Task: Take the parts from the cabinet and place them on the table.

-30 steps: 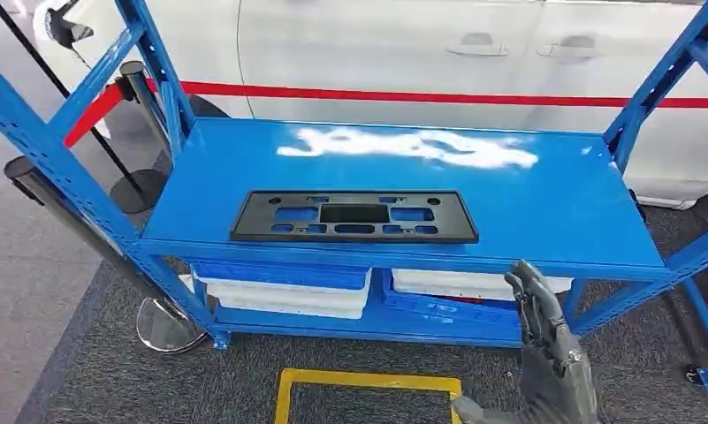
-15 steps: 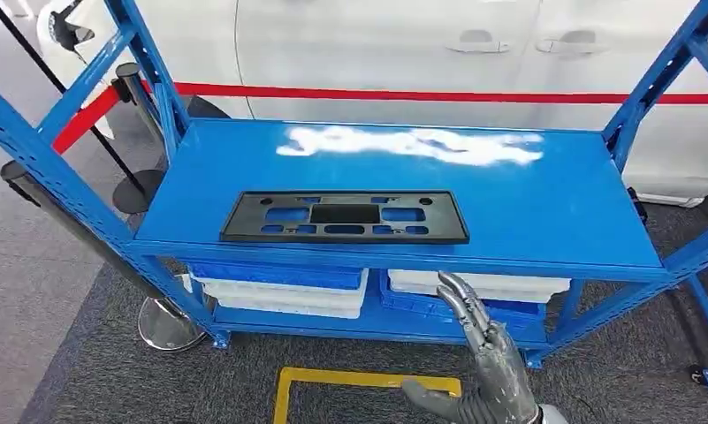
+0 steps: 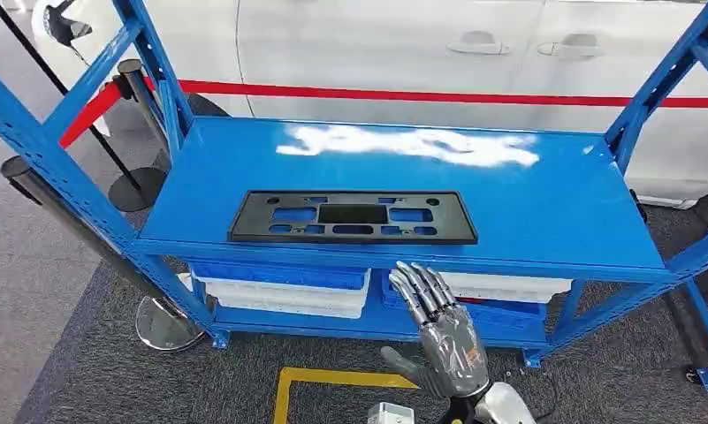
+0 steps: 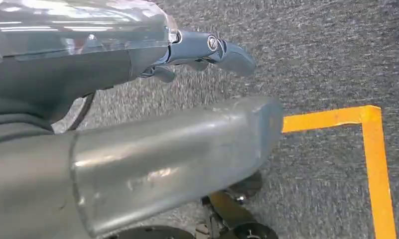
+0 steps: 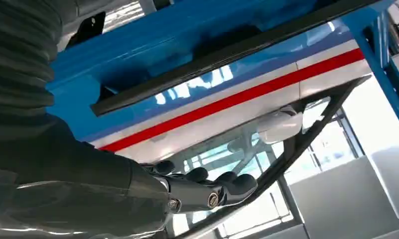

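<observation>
A black flat plastic part (image 3: 354, 217) with several cut-outs lies on the blue rack shelf (image 3: 527, 199), near its front edge and left of centre. My right hand (image 3: 438, 334) is raised in front of the shelf edge, just right of the part and short of it. Its fingers are spread and nothing is in it. The right wrist view has the same fingers (image 5: 207, 188) stretched out below the blue shelf (image 5: 137, 50). My left hand (image 4: 137, 99) hangs over the grey carpet, holding nothing, its fingers (image 4: 212, 47) apart from the thumb.
Blue and white bins (image 3: 284, 287) sit on the lower shelf. Blue rack uprights (image 3: 41, 150) flank the shelf. A white car (image 3: 403, 44) with a red stripe stands behind. Stanchions (image 3: 138, 88) with a red belt are at the left. Yellow tape (image 3: 350, 380) marks the carpet.
My right hand has swung left and down from the right to just before the shelf's front edge, its fingers now fanned out. The black part has not moved.
</observation>
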Motion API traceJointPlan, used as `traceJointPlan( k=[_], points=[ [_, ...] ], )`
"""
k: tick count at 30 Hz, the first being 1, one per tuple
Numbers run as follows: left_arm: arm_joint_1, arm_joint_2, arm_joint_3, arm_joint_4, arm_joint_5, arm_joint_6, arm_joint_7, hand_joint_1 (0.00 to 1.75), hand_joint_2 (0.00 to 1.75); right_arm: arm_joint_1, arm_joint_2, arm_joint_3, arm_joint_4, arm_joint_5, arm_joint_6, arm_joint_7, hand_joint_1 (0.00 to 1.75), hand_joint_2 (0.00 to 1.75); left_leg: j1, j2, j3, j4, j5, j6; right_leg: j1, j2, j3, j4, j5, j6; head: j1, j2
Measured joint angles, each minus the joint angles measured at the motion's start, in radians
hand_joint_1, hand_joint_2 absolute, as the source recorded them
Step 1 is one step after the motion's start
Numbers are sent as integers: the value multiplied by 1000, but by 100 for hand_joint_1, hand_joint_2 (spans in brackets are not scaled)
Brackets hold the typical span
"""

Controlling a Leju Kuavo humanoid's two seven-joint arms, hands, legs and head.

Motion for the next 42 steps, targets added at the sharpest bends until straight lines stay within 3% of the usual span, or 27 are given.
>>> traceJointPlan(
  k=[2, 4, 5, 6, 7, 9, 10, 11, 14, 16, 17, 19, 20, 21, 22, 24, 25, 26, 27, 31, 33, 35, 36, 38, 40, 41, 42],
  points=[
    [-2, 0, -4, 0, -8, -3, 0, 0, 0, -34, 8, 19, 30, 53, -20, 36, 0, 175, -1, 2, 0, -3, 5, 12, -2, 1, -37, 85, -59, 4, 8, 0],
    [-2, 3, -7, 0, -13, -7, 0, 0, 0, -62, 13, 41, 62, 99, -34, 74, 0, 175, -4, 2, -3, -3, 5, 14, -3, 0, -114, 247, -131, 8, 8, 0],
    [-2, 4, -9, 0, -18, -10, 0, 0, 0, -75, 17, 56, 80, 120, -40, 93, 0, 175, -6, 2, -4, -2, 5, 15, -3, 0, -140, 297, -141, 9, 8, 0],
    [-2, 5, -10, 0, -21, -13, 0, 0, 0, -88, 18, 70, 95, 138, -45, 117, 0, 175, -8, 1, -3, -2, 5, 15, -3, 0, -144, 303, -129, 7, 8, 0],
    [-2, 6, -11, 0, -23, -16, 0, 0, 0, -106, 20, 86, 111, 157, -51, 139, 0, 175, -10, -1, -2, 0, 4, 16, -1, 0, -125, 258, -91, 3, 8, 0],
    [-3, 6, -15, 0, -27, -19, 0, 0, 0, -142, 29, 121, 139, 191, -63, 183, 0, 175, -14, -2, 3, 1, 1, 15, 6, 1, -44, 89, 0, -14, 9, 0],
    [-2, 5, -19, 0, -28, -22, 0, 0, 0, -162, 33, 137, 151, 205, -69, 203, 0, 175, -14, -2, 4, 1, 0, 14, 13, 0, -13, 16, 13, -27, 8, 0],
    [-4, 4, -22, 2, -30, -25, 0, 0, 0, -179, 38, 155, 166, 221, -74, 224, 0, 175, -23, -1, -2, 7, -4, 8, 14, -2, -5, 0, 7, -30, 6, 0],
    [-5, 7, -24, 2, -38, -36, 1, 0, 0, -222, 53, 205, 209, 265, -89, 287, 0, 175, -14, 0, -2, 1, -1, -7, 20, 1, -9, 1, 8, -32, 8, 0],
    [-6, 13, -24, 2, -39, -46, 1, 0, 0, -252, 70, 237, 239, 296, -98, 325, 0, 175, -15, 0, -4, 18, -15, -22, 6, -1, 2, -17, 15, -43, 8, 0],
    [-7, 13, -24, 2, -39, -53, 2, 0, 0, -271, 81, 255, 258, 314, -105, 347, 0, 175, -13, 1, -27, 64, -42, -29, 5, -2, 2, -19, 13, -51, 3, 0],
    [-6, 14, -24, 2, -39, -66, 2, 0, 0, -299, 95, 288, 290, 343, -114, 382, 0, 175, -5, 1, -105, 218, -113, -41, 5, -4, 3, -18, 10, -55, 2, 0],
    [-5, 15, -24, 2, -39, -74, 2, 0, 0, -310, 103, 309, 311, 361, -119, 401, 0, 175, -2, 1, -139, 280, -132, -46, 5, -4, 3, -18, 9, -54, 1, 0],
    [-5, 16, -24, 2, -38, -82, 2, 0, 0, -321, 109, 326, 332, 379, -126, 424, 0, 175, 2, 1, -157, 306, -127, -51, 5, -4, 4, -17, 8, -52, -1, 0],
    [-5, 18, -24, 2, -38, -90, 2, 0, 0, -328, 115, 338, 345, 396, -129, 441, 0, 175, 6, 1, -149, 281, -97, -54, 3, -3, 7, -16, 5, -49, -1, 0],
    [-5, 21, -24, 2, -37, -110, 1, 0, 0, -339, 132, 351, 373, 439, -145, 478, 0, 175, 13, 3, -76, 121, -1, -57, -1, -2, 19, -12, -5, -41, -1, 0],
    [-5, 21, -24, 2, -36, -118, 1, 0, 0, -349, 139, 358, 386, 456, -150, 489, 0, 175, 16, 5, -39, 40, 32, -58, -2, -2, 24, -9, -11, -35, -3, 0],
    [-5, 20, -24, 3, -35, -124, 1, 0, 0, -357, 143, 362, 397, 467, -154, 495, 0, 175, 8, 5, -29, 21, 8, -56, 5, -1, 21, -6, -15, -27, -6, 0],
    [-7, 20, -24, 3, -32, -127, 0, 0, 0, -360, 148, 364, 402, 473, -158, 496, 0, 175, 8, 1, -28, 16, 9, -39, 5, -1, 18, -3, -17, -21, -10, 0],
    [-1, 20, -24, 3, -26, -130, 0, 0, 0, -362, 156, 366, 426, 480, -162, 484, 0, 175, 10, 0, -15, 7, 5, -6, 2, -1, 19, 14, -19, 0, -3, 0],
    [-2, 21, -23, 3, -22, -130, 0, 0, 0, -363, 160, 365, 433, 480, -164, 465, 0, 175, 9, 1, -7, 7, -1, 4, 3, -1, -35, 116, -69, 2, 5, 0],
    [-3, 21, -23, 3, -21, -130, 0, 0, 0, -356, 161, 363, 443, 480, -164, 445, 0, 175, 4, 1, -3, 7, -7, 12, 3, -1, -130, 271, -131, 4, 6, 0],
    [-2, 21, -23, 3, -21, -129, 1, 0, 0, -351, 161, 359, 448, 480, -164, 435, 0, 175, 1, 0, 1, 7, -11, 14, 3, -1, -161, 309, -133, 3, 8, 0],
    [0, 21, -22, 3, -21, -129, 3, 0, 0, -343, 164, 349, 456, 480, -164, 422, 0, 175, -5, -3, 16, 7, -21, 14, 5, -1, -151, 246, -66, -6, 9, 0],
    [-1, 21, -22, 3, -21, -130, 5, 0, 0, -342, 171, 335, 460, 480, -164, 410, 0, 175, -12, -3, 37, 7, -35, 11, 16, 0, -80, 73, 47, -31, 10, 0],
    [2, 16, -22, 5, -22, -130, 5, 0, 0, -341, 173, 327, 463, 481, -164, 402, 0, 175, -11, -2, 42, 4, -41, 9, 23, -2, -61, 32, 49, -45, 7, 0],
    [-1, 16, -22, 6, -25, -130, 5, 0, 0, -340, 176, 319, 466, 480, -164, 394, 0, 175, -11, -4, 42, 3, -43, 3, 27, -1, -61, 18, 4, -48, 1, 0]
  ],
)
